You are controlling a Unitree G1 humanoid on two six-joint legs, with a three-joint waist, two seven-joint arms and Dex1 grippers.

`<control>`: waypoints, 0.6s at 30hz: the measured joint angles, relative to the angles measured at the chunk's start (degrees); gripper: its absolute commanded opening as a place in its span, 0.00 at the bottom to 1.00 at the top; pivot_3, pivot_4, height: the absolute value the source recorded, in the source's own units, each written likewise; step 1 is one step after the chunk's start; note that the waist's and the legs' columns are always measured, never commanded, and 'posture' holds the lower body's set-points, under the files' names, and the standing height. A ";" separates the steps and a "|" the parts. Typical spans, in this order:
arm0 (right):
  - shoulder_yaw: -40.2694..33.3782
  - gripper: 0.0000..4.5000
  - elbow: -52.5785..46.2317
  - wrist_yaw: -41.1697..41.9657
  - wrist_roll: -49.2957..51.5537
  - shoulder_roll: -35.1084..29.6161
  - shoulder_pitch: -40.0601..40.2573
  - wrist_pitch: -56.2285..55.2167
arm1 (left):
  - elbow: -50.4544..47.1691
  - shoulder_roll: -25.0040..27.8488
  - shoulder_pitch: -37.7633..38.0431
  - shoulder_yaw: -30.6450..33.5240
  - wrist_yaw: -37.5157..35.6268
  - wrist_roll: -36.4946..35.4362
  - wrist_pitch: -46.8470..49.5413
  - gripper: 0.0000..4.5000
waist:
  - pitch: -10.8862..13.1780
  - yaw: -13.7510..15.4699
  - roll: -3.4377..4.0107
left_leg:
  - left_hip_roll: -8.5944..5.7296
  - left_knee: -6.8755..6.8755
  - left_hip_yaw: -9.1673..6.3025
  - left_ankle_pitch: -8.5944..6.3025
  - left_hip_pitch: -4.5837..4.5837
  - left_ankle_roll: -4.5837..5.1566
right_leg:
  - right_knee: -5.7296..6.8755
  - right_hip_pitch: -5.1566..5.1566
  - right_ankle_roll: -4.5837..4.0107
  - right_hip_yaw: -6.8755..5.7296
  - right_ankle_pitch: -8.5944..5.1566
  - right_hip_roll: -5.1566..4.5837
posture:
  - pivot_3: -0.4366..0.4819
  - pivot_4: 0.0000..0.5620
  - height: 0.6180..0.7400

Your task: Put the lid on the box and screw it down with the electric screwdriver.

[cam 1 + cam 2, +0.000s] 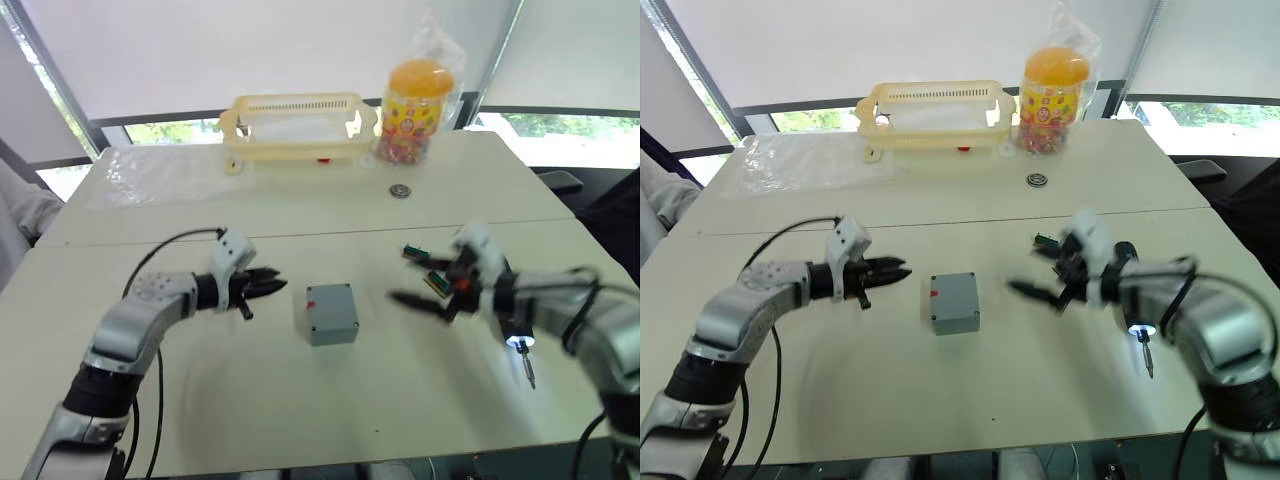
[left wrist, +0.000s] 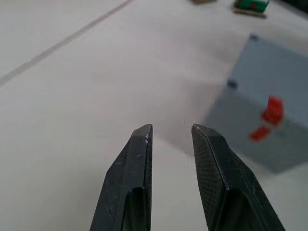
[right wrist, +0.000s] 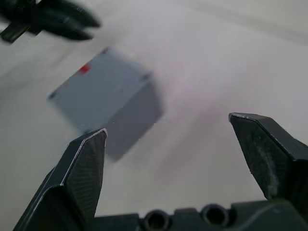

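The grey box (image 1: 333, 322) stands mid-table, a red mark on its left side. The lid (image 2: 274, 72) lies flat on top of it, dark screw holes at its corners. My left gripper (image 1: 272, 287) hovers just left of the box, pointing at it, fingers (image 2: 134, 163) a small gap apart and holding nothing. To the right of the box my right gripper (image 1: 420, 285) is wide open and empty, aimed at the box (image 3: 106, 96). The electric screwdriver (image 1: 521, 352) sits beneath my right forearm, its tip light on and its bit pointing toward me.
Two green-brown bit strips (image 1: 416, 252) lie by the right gripper. At the back stand a yellow basket (image 1: 297, 125), an orange-lidded jar (image 1: 417, 105) in a plastic bag, a small metal ring (image 1: 401, 190) and a clear plastic sheet (image 1: 150, 165).
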 measured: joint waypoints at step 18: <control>9.57 0.99 0.81 -0.34 -6.02 11.31 5.78 -5.77 | 5.06 -4.00 -0.65 -11.10 -0.87 8.82 -7.52 0.28 | -0.11 -0.29 -0.16 | 0.05 -0.09 -0.02 0.07 0.28 -0.12 | 0.01 0.22 -0.01 0.01 0.01 0.16 | 0.48 0.27 1.00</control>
